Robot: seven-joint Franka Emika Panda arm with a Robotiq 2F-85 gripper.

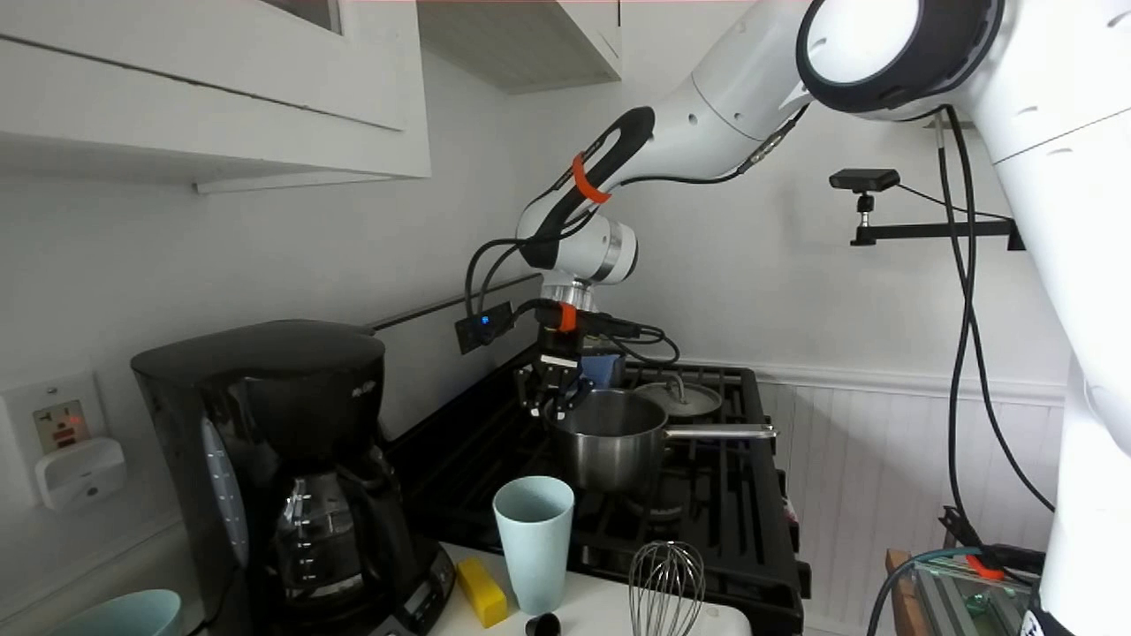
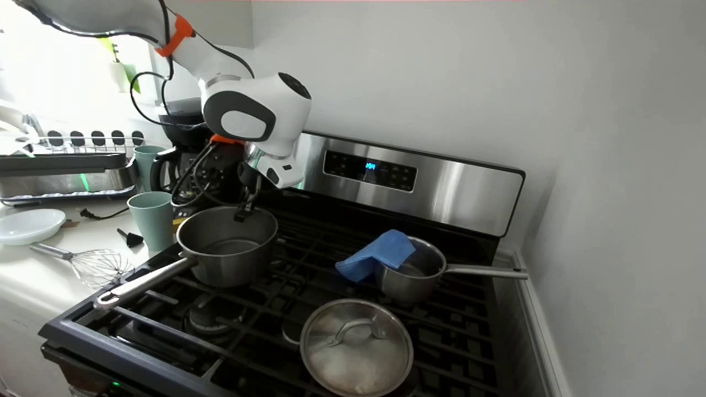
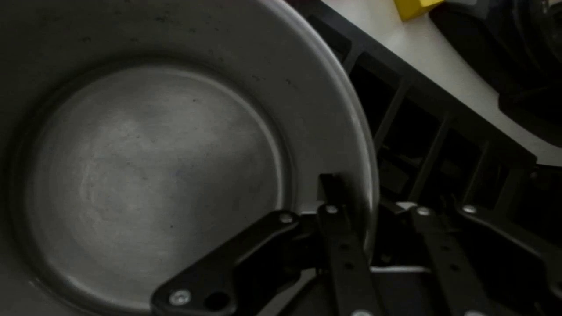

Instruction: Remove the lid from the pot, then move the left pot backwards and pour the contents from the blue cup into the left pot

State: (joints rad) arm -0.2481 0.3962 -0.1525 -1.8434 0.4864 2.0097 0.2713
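In an exterior view, blue cup (image 2: 151, 223) at 9–10 o'clk of left pot (image 2: 229, 259), on counter (image 2: 16, 270) by stove (image 2: 132, 355): prob. light, stiff; hold mid-body; contents not vis. Pot's handle (image 2: 149, 279) at 8: prob. best lift hold. Pot on grates (image 2: 265, 322), prob. heavyish, rigid, slick. Wrist view: gripper (image 3: 359, 198) straddles its rim; can't tell if jaws clenched. Open grates ~5; lid (image 2: 356, 355), off, ~4; backguard (image 2: 449, 193) limits ~2.

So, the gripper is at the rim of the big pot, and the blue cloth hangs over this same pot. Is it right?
Not quite: the blue cloth hangs over the small pot, as an exterior view shows most clearly. The gripper is indeed at the rim of the big pot.
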